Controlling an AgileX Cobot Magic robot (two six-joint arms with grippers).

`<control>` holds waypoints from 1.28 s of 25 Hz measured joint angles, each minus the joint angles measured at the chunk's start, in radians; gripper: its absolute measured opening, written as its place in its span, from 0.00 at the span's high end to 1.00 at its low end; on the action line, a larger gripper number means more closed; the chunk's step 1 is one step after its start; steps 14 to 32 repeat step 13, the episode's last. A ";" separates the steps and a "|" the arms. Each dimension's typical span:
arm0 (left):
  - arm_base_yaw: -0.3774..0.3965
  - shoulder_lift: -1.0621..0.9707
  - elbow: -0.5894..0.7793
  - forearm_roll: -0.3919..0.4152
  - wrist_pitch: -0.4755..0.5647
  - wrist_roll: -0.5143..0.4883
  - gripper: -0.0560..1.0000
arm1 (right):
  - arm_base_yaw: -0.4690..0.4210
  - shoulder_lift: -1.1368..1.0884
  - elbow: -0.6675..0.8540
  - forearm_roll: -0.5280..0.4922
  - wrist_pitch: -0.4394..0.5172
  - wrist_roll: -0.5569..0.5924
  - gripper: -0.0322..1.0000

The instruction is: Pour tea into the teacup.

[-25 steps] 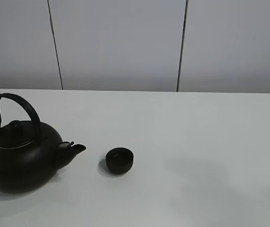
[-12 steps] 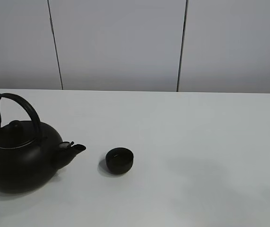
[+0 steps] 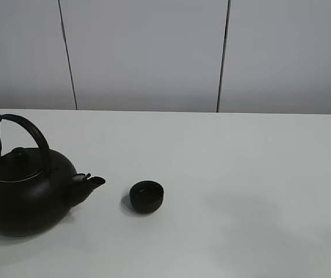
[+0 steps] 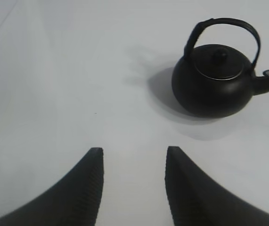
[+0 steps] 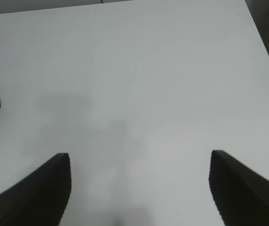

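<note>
Exterior high: kettle (image 3: 23, 194) upright at table (image 3: 240, 174) left, spout toward teacup (image 3: 146, 196), near, apart. Left gripper (image 4: 134, 162) and right gripper (image 5: 140, 162) both spread, empty.

Kettle (image 3: 23, 194) lower left of frame on table (image 3: 240, 174); teacup (image 3: 146, 196) just right of spout, apart from it; wall (image 3: 153, 52) behind.
</note>
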 joint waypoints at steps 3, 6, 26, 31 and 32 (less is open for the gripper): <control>-0.072 0.000 0.001 0.006 0.000 0.000 0.65 | 0.000 0.000 0.000 0.000 0.000 0.000 0.43; -0.123 0.000 0.002 0.008 0.000 -0.001 0.65 | 0.000 0.000 0.000 0.000 0.000 0.000 0.43; -0.191 0.000 0.002 0.009 -0.001 -0.002 0.65 | 0.000 0.000 0.000 0.000 0.001 0.000 0.43; -0.191 0.000 0.002 0.009 -0.001 -0.002 0.65 | 0.000 0.000 0.000 0.000 0.001 0.000 0.43; -0.191 0.000 0.002 0.009 -0.001 -0.002 0.65 | 0.000 0.000 0.000 0.000 0.001 0.000 0.43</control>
